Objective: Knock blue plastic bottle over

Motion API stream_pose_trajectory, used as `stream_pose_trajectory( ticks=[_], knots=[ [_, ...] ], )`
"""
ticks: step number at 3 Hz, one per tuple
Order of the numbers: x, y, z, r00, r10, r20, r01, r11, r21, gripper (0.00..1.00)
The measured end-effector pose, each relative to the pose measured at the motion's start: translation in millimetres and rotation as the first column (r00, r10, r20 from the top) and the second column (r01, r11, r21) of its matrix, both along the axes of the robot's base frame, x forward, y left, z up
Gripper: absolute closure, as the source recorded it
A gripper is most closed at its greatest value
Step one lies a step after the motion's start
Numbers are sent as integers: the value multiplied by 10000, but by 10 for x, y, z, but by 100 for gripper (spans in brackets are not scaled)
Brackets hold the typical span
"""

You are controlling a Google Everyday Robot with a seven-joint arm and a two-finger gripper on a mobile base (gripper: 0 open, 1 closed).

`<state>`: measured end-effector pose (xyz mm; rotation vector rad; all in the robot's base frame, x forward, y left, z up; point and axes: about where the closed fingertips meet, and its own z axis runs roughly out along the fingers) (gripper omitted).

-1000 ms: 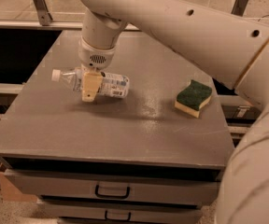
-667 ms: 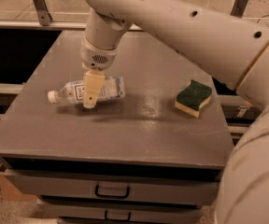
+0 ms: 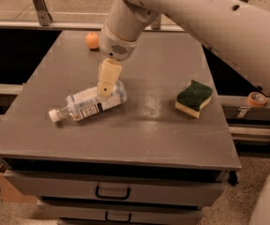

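I am watching the clear, ribbed blue plastic bottle (image 3: 90, 106) with its white screw cap and printed label, and it is lying on its side on the grey tabletop (image 3: 149, 135), left of the middle. Its long axis is running on a diagonal: the cap is pointing toward the front left and the base is sitting back and to the right. The cream-coloured pincer (image 3: 105, 92) is hanging point-down from the white arm (image 3: 125, 18), directly over that base end. From the pincer, then, the whole bottle is stretching away to the left and toward the front edge. I cannot tell how far the pincer is open, nor whether its tip is pressing on the plastic or only hovering above it; it does not appear to be carrying anything. Since the bottle is down, I am judging the knock as done, and the next move as a matter of getting clear. A straight lift would leave the bottle as it lies, whereas a sweep across its axis could set it rolling toward the front. The small orange ball (image 3: 93, 40) at the back and the green-topped yellow sponge (image 3: 194, 98) on the right are both sitting well apart from it.
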<state>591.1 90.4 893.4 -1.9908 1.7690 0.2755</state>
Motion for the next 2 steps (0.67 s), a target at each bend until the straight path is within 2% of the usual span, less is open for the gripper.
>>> stream_pose_trajectory(
  ticks=[1, 2],
  knots=[
    [51, -500, 457, 9931, -896, 753, 852, 9945, 604, 0],
    [64, -1214, 1225, 9661, -1800, 1853, 1463, 9724, 1817, 0]
  ],
)
